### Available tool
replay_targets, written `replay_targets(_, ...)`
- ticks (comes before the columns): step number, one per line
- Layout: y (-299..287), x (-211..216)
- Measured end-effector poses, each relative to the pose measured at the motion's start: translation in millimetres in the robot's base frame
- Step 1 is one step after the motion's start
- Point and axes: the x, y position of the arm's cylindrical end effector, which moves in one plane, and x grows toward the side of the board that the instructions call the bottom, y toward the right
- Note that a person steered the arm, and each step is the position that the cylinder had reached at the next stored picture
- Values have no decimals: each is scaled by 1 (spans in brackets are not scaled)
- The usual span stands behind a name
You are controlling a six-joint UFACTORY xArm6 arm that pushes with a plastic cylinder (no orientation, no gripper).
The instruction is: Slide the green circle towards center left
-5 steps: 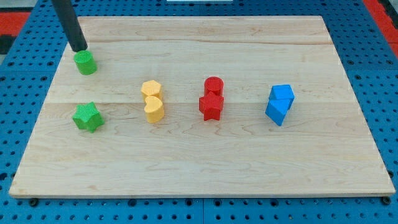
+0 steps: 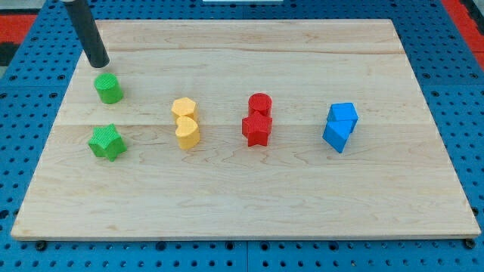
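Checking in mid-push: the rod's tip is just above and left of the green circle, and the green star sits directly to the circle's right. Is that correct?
Not quite. The camera view shows my tip just above and left of the green circle, as you say, but the green star is not to its right. It lies below the circle, towards the view's bottom, apart from it.

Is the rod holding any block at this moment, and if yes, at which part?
Nothing is held. My tip stands just above the green circle in the view, with a small gap, so it touches no block.
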Motion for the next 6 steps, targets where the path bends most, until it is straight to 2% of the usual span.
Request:
replay_targets(2, 16, 63)
replay_targets(5, 8, 64)
replay_targets(6, 8, 82)
